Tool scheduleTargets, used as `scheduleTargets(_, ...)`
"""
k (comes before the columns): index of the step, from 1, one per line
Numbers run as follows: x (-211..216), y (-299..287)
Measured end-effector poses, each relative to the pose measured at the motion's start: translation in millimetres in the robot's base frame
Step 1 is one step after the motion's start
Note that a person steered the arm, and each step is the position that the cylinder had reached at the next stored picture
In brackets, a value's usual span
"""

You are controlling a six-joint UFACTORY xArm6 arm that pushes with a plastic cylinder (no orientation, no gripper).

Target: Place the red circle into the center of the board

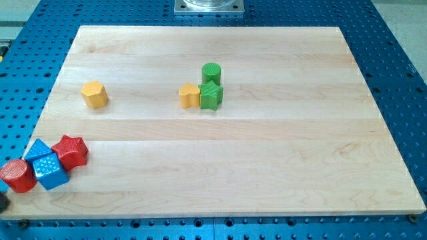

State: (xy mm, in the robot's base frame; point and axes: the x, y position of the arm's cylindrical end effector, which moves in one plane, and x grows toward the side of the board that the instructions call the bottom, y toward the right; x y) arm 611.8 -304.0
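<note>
The red circle (17, 176) is a short red cylinder at the bottom-left edge of the wooden board (220, 173), far from the board's middle. It touches a blue cube (51, 171) on its right. A second blue block (38, 149) and a red star (71, 151) are packed just above and to the right of the cube. A small dark shape (3, 203) shows at the view's left edge, just below the red circle. I cannot tell whether it is my tip.
A yellow hexagon (95, 95) stands alone at the left. Near the board's middle, a yellow block (189, 95) touches a green star (211, 97), with a green circle (211, 72) just above them. A metal mount (209, 6) sits beyond the top edge.
</note>
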Motion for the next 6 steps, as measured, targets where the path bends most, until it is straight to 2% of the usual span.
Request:
scheduleTargets(1, -34.4, 7.4)
scheduleTargets(2, -48.7, 8.2)
scheduleTargets(3, -91.3, 49.3)
scheduleTargets(4, -119.8, 123.6)
scheduleTargets(5, -158.7, 121.9)
scheduleTargets(6, -177.7, 126.0)
